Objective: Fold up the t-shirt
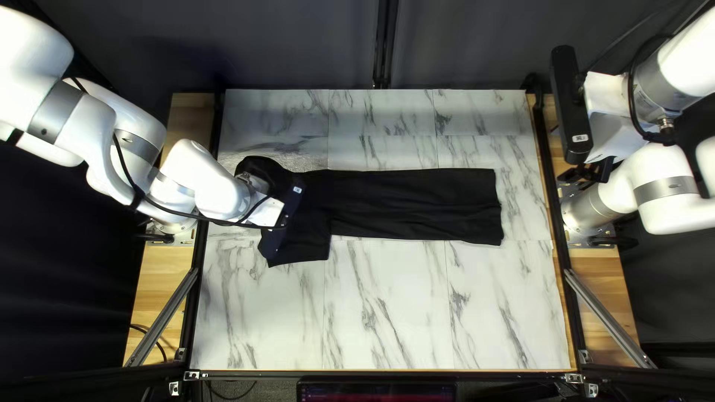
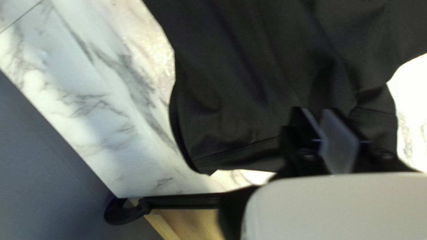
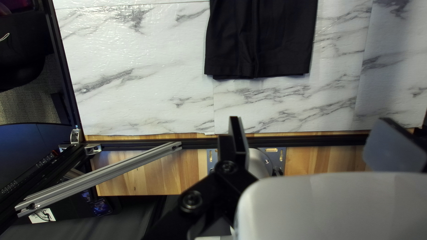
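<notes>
The black t-shirt (image 1: pixel 417 205) lies as a long strip across the marble-look table, its sleeve part at the left of the top left view. Over that part reaches my left gripper (image 1: pixel 277 214), its fingertips hidden there. In the left wrist view my left gripper (image 2: pixel 315 112) has its fingers close together on the cloth near the edge, with creases of the t-shirt (image 2: pixel 249 89) running toward them. My right gripper (image 1: pixel 588 173) is beyond the table's right edge, away from the cloth. In the right wrist view my right gripper (image 3: pixel 310 121) stands wide open, the t-shirt's straight end (image 3: pixel 260 49) ahead of it.
The marble-look tabletop (image 1: pixel 387 313) shows bare on the near side of the t-shirt and along the far side. Black rails (image 1: pixel 551 193) run along both side edges, and angled metal braces (image 1: pixel 607 316) stand near the front corners. A dark curtain (image 1: pixel 298 45) hangs behind the table.
</notes>
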